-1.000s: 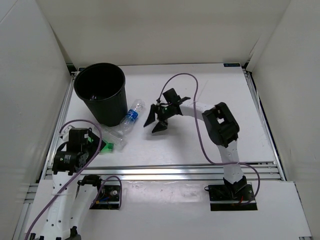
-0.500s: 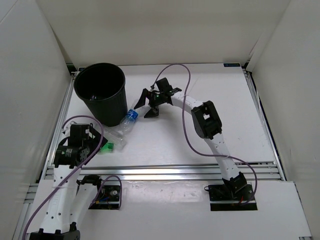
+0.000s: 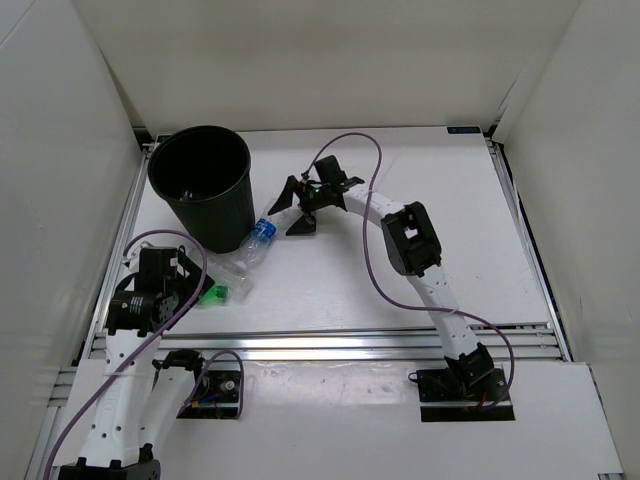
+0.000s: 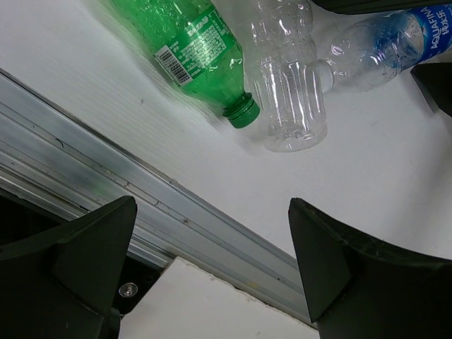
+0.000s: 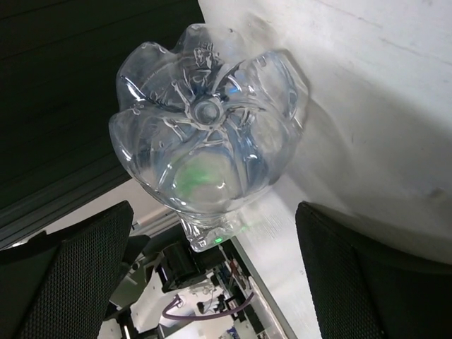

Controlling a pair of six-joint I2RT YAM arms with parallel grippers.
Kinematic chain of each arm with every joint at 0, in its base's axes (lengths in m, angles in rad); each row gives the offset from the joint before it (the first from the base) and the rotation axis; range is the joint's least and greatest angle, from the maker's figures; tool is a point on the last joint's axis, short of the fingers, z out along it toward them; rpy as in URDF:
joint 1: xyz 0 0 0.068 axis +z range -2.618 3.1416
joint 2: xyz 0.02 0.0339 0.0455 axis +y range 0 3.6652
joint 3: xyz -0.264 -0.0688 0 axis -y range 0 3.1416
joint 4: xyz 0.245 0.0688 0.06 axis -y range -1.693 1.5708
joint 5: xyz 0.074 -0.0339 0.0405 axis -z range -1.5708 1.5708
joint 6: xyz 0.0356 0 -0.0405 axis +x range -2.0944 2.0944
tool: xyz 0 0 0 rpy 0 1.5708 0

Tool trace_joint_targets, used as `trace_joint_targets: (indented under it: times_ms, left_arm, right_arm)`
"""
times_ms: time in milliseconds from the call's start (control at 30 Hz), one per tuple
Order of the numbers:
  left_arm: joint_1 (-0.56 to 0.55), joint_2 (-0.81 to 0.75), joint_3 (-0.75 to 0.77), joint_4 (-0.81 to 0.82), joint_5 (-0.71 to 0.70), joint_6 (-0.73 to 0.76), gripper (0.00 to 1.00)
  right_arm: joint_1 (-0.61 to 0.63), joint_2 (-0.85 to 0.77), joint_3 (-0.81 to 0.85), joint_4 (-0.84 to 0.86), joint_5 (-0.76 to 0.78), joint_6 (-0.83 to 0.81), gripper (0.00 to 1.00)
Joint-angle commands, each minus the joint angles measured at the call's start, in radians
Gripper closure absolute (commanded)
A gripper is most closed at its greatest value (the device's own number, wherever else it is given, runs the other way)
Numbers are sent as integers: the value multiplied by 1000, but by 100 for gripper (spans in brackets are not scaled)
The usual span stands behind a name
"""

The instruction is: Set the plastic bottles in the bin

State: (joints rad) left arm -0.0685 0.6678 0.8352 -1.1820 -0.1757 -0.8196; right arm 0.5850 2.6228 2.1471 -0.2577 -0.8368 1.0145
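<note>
- The left gripper (image 4: 212,205) hung with jaws spread above the near rail (image 4: 106,169), the green bottle (image 4: 194,42) and plain clear bottle (image 4: 289,99) lying untouched just ahead.
- The blue-labelled bottle (image 3: 262,232) lay against the foot of the bin (image 3: 215,215).
- The right gripper (image 3: 290,210), having reached leftward over the past second, framed that bottle's base with open jaws. A grasp looked imminent, with nothing yet held.

One bottle (image 3: 262,232) is laid on the surface (image 3: 420,180) straight ahead of the right tool (image 3: 291,209), base toward it; the bin (image 3: 215,225) is stood just beside the bottle.
</note>
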Motion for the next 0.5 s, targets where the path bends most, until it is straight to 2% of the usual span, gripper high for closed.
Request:
trace_joint_targets:
  times_ms: [0, 133, 233, 333, 467]
  left_arm:
    - [3, 0, 16, -11, 2, 10, 0]
    - [3, -11, 16, -24, 2, 10, 0]
    - [3, -11, 16, -33, 2, 33, 0]
    - [3, -1, 27, -33, 2, 33, 0]
    - [3, 9, 27, -22, 15, 33, 0]
  right_arm:
    - [24, 42, 4, 25, 13, 10, 0]
    - [56, 65, 45, 49, 67, 51, 0]
    - [67, 77, 56, 106, 67, 108, 6]
    - [76, 109, 92, 120, 42, 121, 15]
    - [76, 97, 31, 120, 42, 121, 33]
